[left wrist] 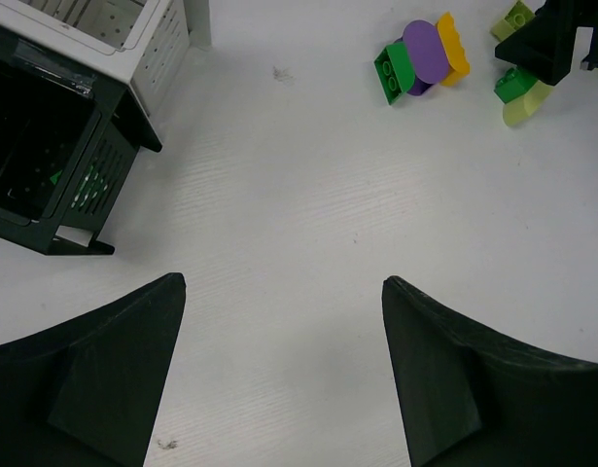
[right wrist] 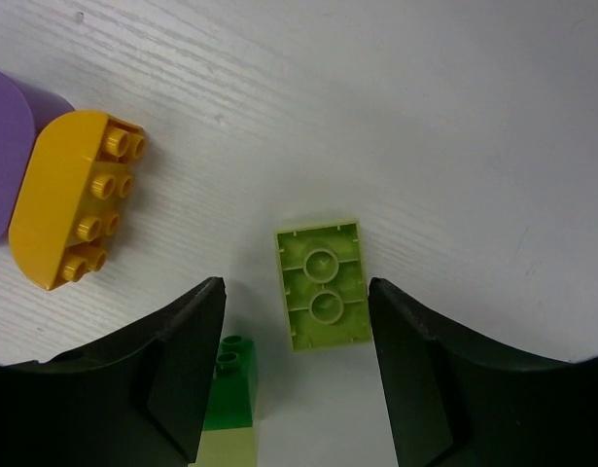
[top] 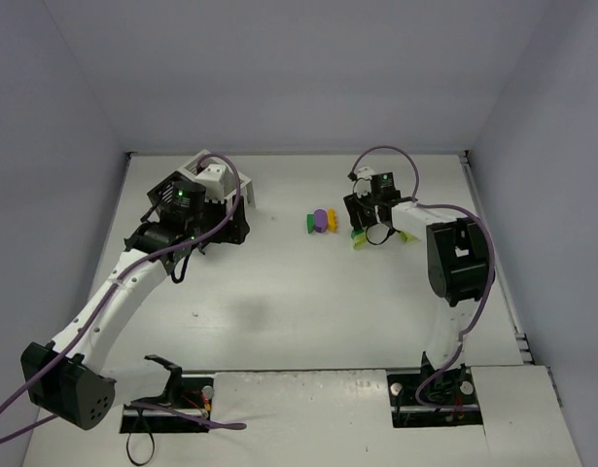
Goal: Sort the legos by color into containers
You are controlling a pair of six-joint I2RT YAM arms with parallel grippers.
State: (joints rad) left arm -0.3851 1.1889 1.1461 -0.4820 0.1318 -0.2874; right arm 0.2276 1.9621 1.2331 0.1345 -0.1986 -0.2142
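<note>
L gripper (left wrist: 282,287) hangs wide open over bare table (left wrist: 299,195), nothing between its fingers. It's beside the bin cluster (top: 221,190) at the table's far left: a black bin (left wrist: 46,146) w/ a white bin (left wrist: 133,29) joined to it. Sth green shows through the black one's slats, prob. a brick inside, too hidden to be sure.

R gripper (right wrist: 297,292) is low over the table at the far right, jaws apart. They straddle a lime-green brick (right wrist: 321,284) that lies hollow side up, not gripped. By the finger on its left a green brick (right wrist: 230,384) touches a pale lime piece (right wrist: 226,449).

Just left of the R gripper, 3 pcs sit in a tight row: dark green brick (left wrist: 391,70), purple piece (left wrist: 422,51), orange-yellow brick (right wrist: 70,209). The row is well apart from the bins
</note>
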